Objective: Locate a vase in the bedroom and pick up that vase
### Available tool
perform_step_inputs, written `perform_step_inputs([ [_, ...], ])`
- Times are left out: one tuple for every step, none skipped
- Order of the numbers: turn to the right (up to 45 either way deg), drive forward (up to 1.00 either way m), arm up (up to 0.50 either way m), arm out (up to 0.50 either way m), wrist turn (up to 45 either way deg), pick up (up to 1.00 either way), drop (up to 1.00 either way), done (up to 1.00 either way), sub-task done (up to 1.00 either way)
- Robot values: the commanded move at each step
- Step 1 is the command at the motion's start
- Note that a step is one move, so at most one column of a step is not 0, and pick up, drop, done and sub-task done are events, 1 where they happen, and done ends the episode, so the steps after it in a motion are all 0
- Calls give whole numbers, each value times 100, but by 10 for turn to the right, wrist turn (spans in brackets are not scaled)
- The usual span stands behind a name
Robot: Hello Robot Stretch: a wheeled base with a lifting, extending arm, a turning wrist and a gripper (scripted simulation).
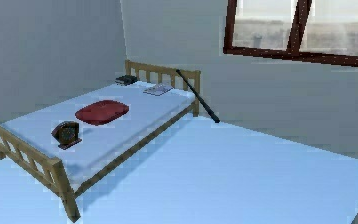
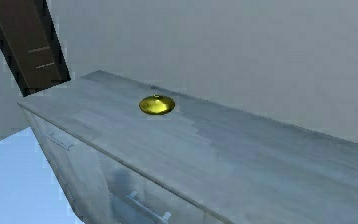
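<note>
One round golden object [image 2: 157, 104] sits on a grey worktop [image 2: 257, 150] in a simulated bedroom. It is the likeliest candidate for the vase the robot is tasked to fetch, though its squat shape leaves that uncertain.

Nearest in the arm side view, below the worktop's front edge, are pale drawer fronts [image 2: 92, 175]. The object stands on the worktop's far half, toward its left end, short of the plain wall [image 2: 247, 40] behind the worktop. A dark wall panel rises beyond the worktop's left end.

Whether the end effector is released or clenched cannot be told. The object lies left of the arm side view's middle, so the arm's line of reach would probably pass to its right. The pick-up seems to call for a short forward roll of the base, a lift above the worktop, then an extension outward. Round as it appears, the object offers no long axis to line up on.

Away from the worktop, in the forward view, a wooden bed [image 1: 137, 122] carries a small dark object [image 1: 65, 133] and a red cushion [image 1: 100, 112]. A book [image 1: 157, 90] lies near its headboard, a dark bat [image 1: 199, 100] leans past it, and a window [image 1: 297, 30] lies beyond.
</note>
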Motion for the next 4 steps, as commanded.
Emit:
perform_step_inputs([
  [0, 0, 38, 0, 0, 0, 0, 0, 0],
  [0, 0, 0, 40, 0, 0, 0, 0, 0],
  [0, 0, 0, 0, 450, 0, 0, 0, 0],
  [0, 0, 0, 0, 450, 0, 0, 0, 0],
])
